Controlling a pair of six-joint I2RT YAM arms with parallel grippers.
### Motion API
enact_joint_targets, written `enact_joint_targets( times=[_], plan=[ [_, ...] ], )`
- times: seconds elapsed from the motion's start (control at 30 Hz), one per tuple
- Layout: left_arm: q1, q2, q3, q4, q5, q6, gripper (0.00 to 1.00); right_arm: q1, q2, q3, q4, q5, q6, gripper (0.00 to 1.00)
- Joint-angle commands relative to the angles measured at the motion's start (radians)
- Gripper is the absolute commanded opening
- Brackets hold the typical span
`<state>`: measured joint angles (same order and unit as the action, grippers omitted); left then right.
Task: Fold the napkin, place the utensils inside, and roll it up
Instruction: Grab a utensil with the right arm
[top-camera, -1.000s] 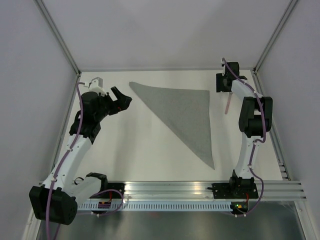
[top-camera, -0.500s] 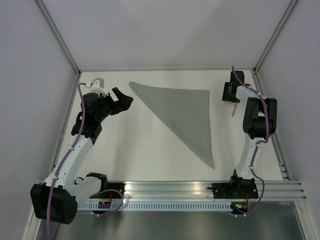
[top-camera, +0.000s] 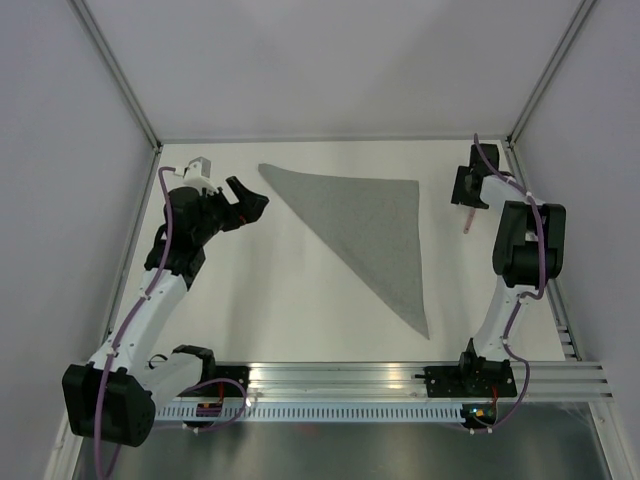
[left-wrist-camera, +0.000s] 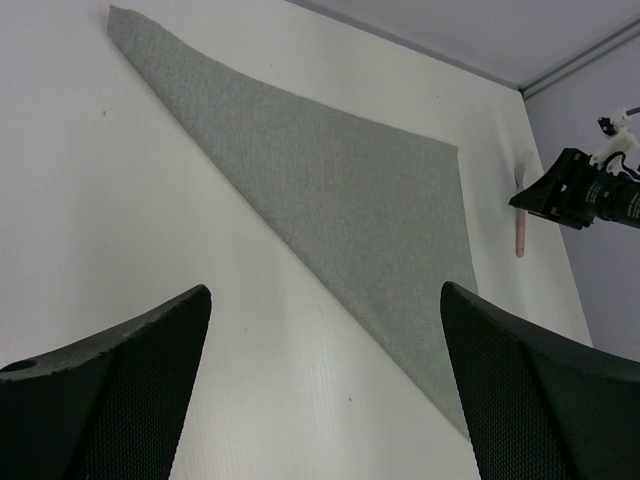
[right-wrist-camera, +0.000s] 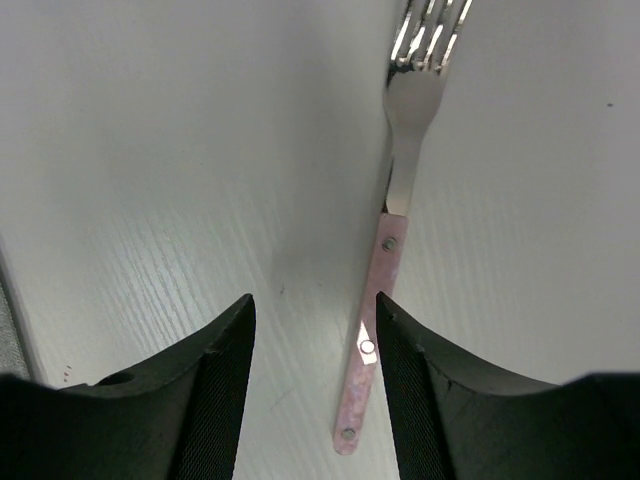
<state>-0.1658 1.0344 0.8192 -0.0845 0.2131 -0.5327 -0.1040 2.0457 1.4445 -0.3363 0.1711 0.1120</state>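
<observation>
Napkin folded triangular, limp, flat on counter | fork right of napkin; I judge it light, stiff, slick, so I'd pinch the pink handle | right gripper apart over it | left gripper apart, left of napkin

I see the napkin lying flat on the table, plain grey and folded into a triangle: one corner far left, one far right, the long tip reaching toward the near edge. Well off its right side lies the fork (silvery head, mottled pink riveted handle), flat, tines pointing away.
</observation>
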Motion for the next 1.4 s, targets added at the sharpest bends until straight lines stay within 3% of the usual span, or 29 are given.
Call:
enact_joint_targets(
  times=[0.0,0.43,0.57,0.8,0.9,1.03,1.1,1.37],
  plan=[
    [-0.005,0.012,-0.008,0.06,0.022,-0.039,1.0,-0.022,-0.094,-0.027,0.01,0.028,0.009,0.58],
    [-0.005,0.024,-0.022,0.08,0.028,-0.041,1.0,-0.066,-0.022,-0.003,-0.032,-0.024,0.057,0.58],
    [-0.003,0.024,-0.022,0.077,0.022,-0.041,1.0,-0.086,0.01,0.001,-0.038,-0.045,0.078,0.5],
    [-0.003,0.032,-0.017,0.074,0.026,-0.046,1.0,-0.103,0.048,-0.003,-0.036,-0.079,0.06,0.48],
    [-0.005,0.032,-0.014,0.068,0.025,-0.047,1.0,-0.103,0.077,0.025,-0.053,-0.099,0.043,0.36],
    [-0.003,0.033,-0.006,0.057,0.02,-0.047,1.0,-0.103,0.094,0.036,-0.056,-0.136,0.005,0.08],
    [-0.005,0.033,-0.002,0.049,0.016,-0.047,1.0,-0.1,0.09,0.031,-0.056,-0.147,-0.027,0.0],
    [-0.003,0.05,0.026,0.034,0.006,-0.047,1.0,-0.063,-0.068,-0.013,-0.05,-0.167,-0.185,0.0]
  ],
)
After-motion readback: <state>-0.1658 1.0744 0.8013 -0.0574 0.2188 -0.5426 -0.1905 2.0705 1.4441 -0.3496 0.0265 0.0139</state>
